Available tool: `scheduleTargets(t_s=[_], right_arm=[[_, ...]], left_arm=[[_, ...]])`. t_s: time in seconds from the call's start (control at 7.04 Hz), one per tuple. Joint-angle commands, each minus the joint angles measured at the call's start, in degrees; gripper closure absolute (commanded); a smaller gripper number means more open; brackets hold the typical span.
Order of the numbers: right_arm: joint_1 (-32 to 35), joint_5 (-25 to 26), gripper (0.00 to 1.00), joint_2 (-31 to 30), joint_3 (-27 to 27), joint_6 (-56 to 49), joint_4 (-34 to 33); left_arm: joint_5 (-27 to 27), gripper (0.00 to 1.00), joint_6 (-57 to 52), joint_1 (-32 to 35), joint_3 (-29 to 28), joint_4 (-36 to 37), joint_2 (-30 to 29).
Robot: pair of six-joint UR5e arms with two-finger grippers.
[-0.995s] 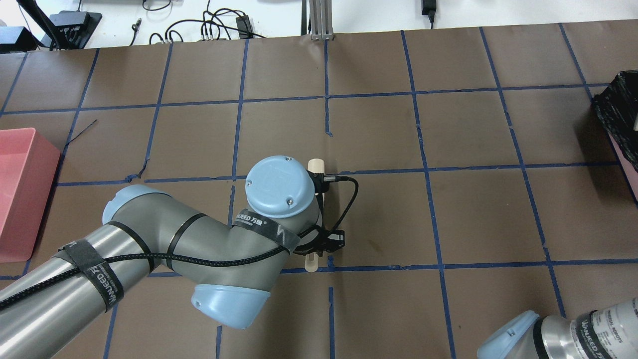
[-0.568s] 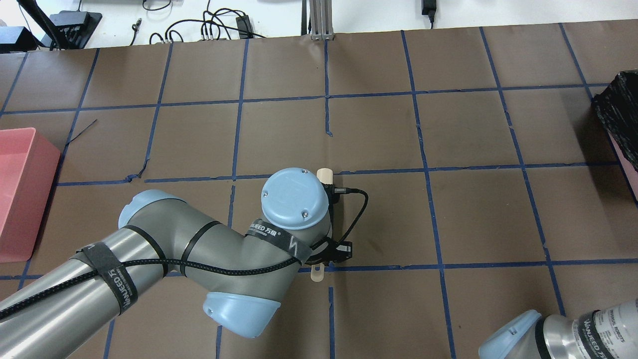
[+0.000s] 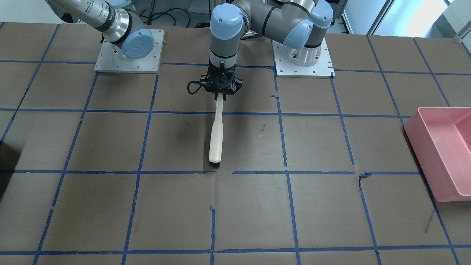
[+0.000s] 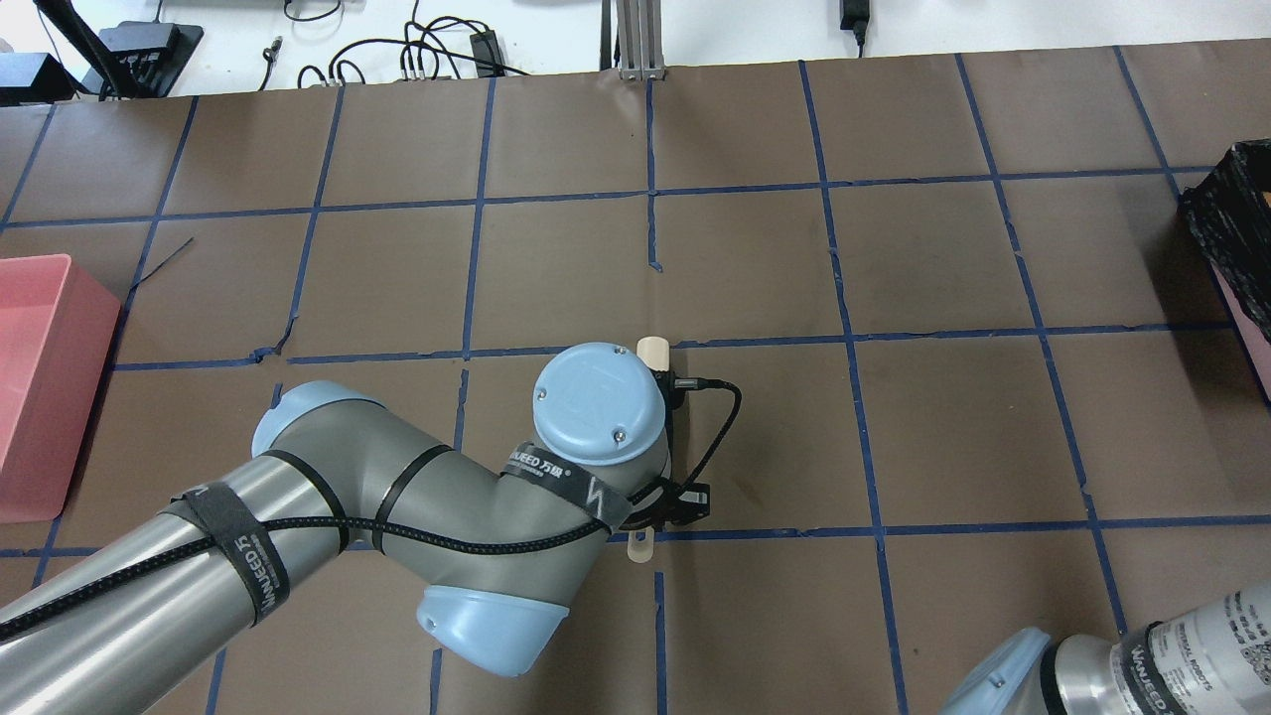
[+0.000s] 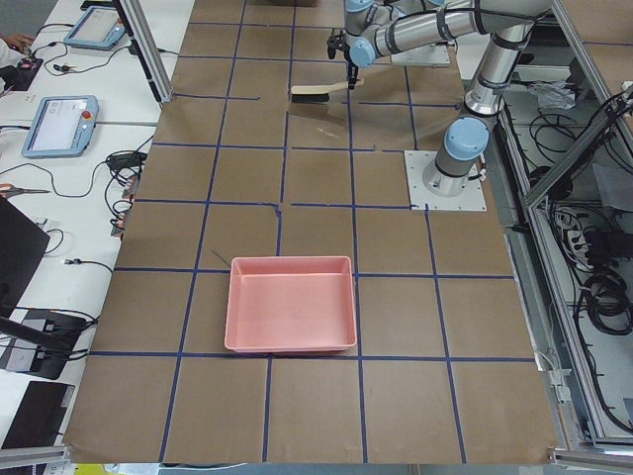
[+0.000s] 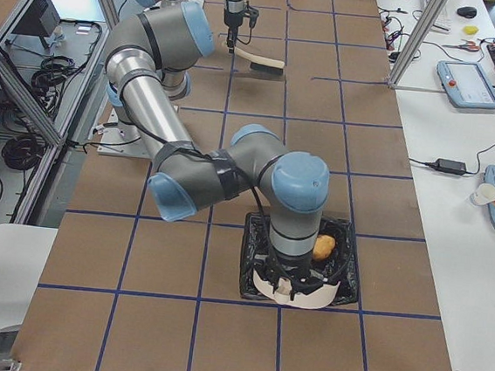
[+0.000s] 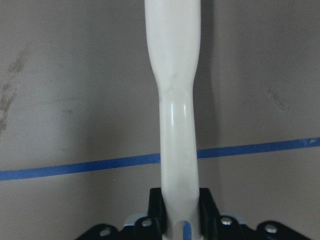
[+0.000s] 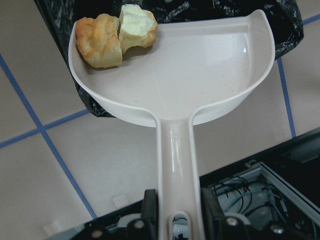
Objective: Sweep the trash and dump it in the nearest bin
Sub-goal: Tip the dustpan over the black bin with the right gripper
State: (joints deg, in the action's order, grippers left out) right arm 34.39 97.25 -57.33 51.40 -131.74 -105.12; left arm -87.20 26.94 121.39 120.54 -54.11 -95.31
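Observation:
My left gripper (image 7: 179, 210) is shut on the cream handle of a brush (image 3: 216, 136), whose bristle head rests low on the table's middle; it also shows in the overhead view (image 4: 652, 350). My right gripper (image 8: 175, 212) is shut on the handle of a cream dustpan (image 8: 200, 75), held over a black-lined bin (image 6: 345, 278). Two small bread chunks, one toasted (image 8: 97, 42) and one pale (image 8: 136, 25), sit in the pan's far left corner. A round golden lump (image 6: 324, 245) lies inside the bin.
A pink bin (image 3: 441, 147) stands at the table end on my left, also in the overhead view (image 4: 40, 377). The black-lined bin shows at the overhead view's right edge (image 4: 1231, 209). Blue tape lines grid the brown table.
My left arm has moved the brush a little to the right and toward my base. The right arm's elbow has shifted slightly at the bottom right.

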Motion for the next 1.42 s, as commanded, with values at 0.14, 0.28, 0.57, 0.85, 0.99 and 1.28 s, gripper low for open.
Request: scheduleTargets(t_s=[0.14,0.28,0.57,0.85,0.99,1.28], right_arm=[[4.70,4.25,1.00,-1.73,1.06,-1.06,-4.39],[5.59,5.57,1.00,-1.99,1.59,-1.06,-4.39],[5.60,4.97,1.00,-5.48,1.77,-0.10,3.27],[6.56,2.70,1.00,-11.82,7.09,7.14,9.66],[6.74,-2.71,1.00,-16.37,14.09,11.81,9.06],[7.00,-8.18,1.00,-26.82,28.69,23.24,8.97]], left_arm=[[-0.16,0.36,-0.14,-0.01,0.04,0.15,-0.14],[-0.25,0.32,-0.13,-0.01,0.13,0.15,-0.14],[-0.17,0.29,-0.31,-0.01,-0.13,0.23,-0.75],[-0.16,0.26,-0.49,-0.10,-0.57,0.50,-0.75],[-0.16,0.24,-0.57,-0.62,-0.83,0.50,-0.40],[-0.16,0.20,-1.10,-1.59,-1.36,0.41,0.91]])
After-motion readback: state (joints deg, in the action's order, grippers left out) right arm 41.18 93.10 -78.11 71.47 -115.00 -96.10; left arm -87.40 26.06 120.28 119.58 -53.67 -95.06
